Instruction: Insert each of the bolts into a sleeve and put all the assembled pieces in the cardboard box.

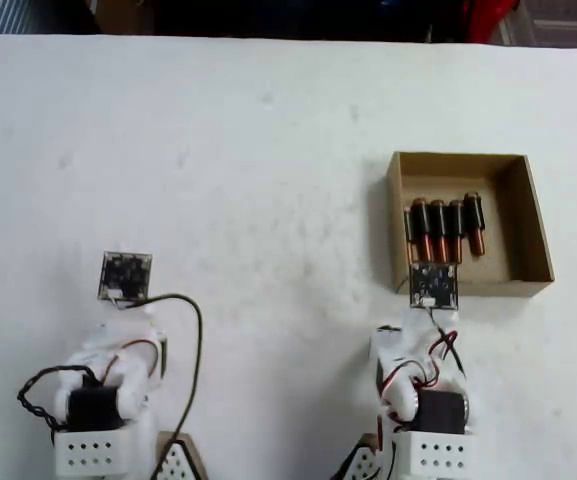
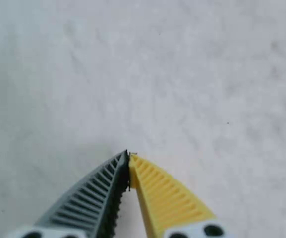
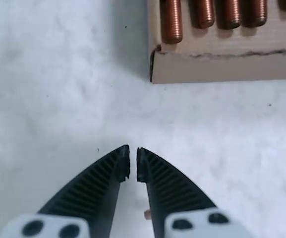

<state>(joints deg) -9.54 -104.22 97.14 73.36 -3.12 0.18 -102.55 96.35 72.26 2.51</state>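
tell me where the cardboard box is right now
In the high view the cardboard box sits on the right side of the table, just beyond the right arm, with the assembled pieces lined up in its left part.

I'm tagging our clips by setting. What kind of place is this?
Probably a robotics lab bench or test workspace: a plain white table, a left arm and right arm with exposed wiring side by side, and a cardboard box holding copper-coloured bolt pieces.
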